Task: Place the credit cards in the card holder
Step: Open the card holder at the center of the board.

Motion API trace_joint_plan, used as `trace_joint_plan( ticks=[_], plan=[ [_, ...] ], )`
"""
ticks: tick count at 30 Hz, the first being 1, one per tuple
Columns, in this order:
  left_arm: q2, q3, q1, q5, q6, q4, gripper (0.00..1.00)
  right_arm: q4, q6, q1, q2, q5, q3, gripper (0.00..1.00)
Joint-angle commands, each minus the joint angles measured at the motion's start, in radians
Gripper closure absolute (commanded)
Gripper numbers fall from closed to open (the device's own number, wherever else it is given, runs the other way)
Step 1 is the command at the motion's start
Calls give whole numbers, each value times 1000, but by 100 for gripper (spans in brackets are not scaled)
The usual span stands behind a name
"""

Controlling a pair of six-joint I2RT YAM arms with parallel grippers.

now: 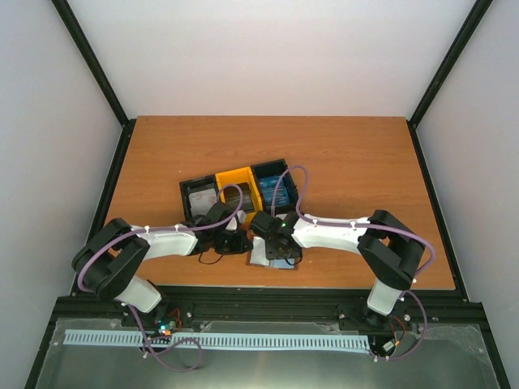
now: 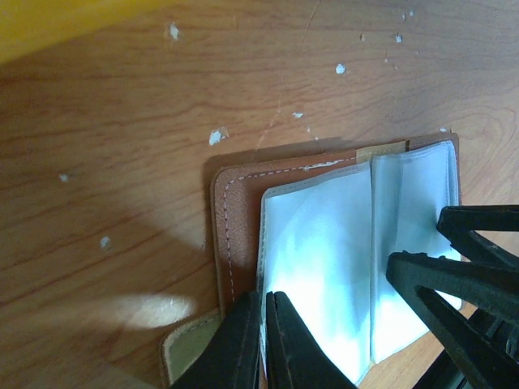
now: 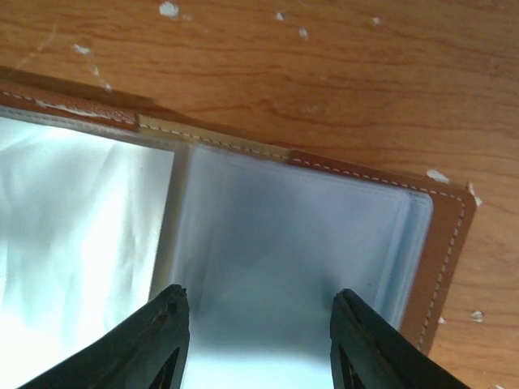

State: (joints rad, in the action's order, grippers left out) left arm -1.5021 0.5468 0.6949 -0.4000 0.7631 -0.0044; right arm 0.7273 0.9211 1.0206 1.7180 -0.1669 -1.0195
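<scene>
The brown card holder (image 1: pixel 261 259) lies open on the table at the near middle, its pale blue-grey pockets (image 2: pixel 324 243) facing up. My left gripper (image 2: pixel 263 296) is shut on the left edge of a pocket sheet, beside the brown cover (image 2: pixel 235 211). The right gripper (image 3: pixel 259 304) hovers open over the right-hand pocket (image 3: pixel 292 219), and I see nothing between its fingers (image 2: pixel 454 284). Credit cards stay in the tray: whitish ones (image 1: pixel 200 200), dark ones (image 1: pixel 233 197) and blue ones (image 1: pixel 274 188). In the top view both grippers (image 1: pixel 235 239) (image 1: pixel 276 247) meet over the holder.
The black-and-yellow three-compartment tray (image 1: pixel 235 173) stands just behind the grippers; its yellow wall (image 2: pixel 49 24) shows at the top left of the left wrist view. Orange-brown tabletop (image 1: pixel 349 162) with small white flecks surrounds the holder. Black frame rails border the table.
</scene>
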Motion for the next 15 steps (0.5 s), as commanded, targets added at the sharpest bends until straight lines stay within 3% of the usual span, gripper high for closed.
trace_joint_plan(
  ticks=[1, 7, 15],
  plan=[
    [-2, 6, 21, 21, -21, -50, 95, -31, -39, -14, 45, 50, 23, 50],
    [-1, 12, 32, 28, -15, -54, 95, 1, -74, -15, 81, 30, 10, 51],
    [-3, 12, 35, 40, -10, -60, 95, 34, -79, -15, 70, -23, 2, 62]
  ],
)
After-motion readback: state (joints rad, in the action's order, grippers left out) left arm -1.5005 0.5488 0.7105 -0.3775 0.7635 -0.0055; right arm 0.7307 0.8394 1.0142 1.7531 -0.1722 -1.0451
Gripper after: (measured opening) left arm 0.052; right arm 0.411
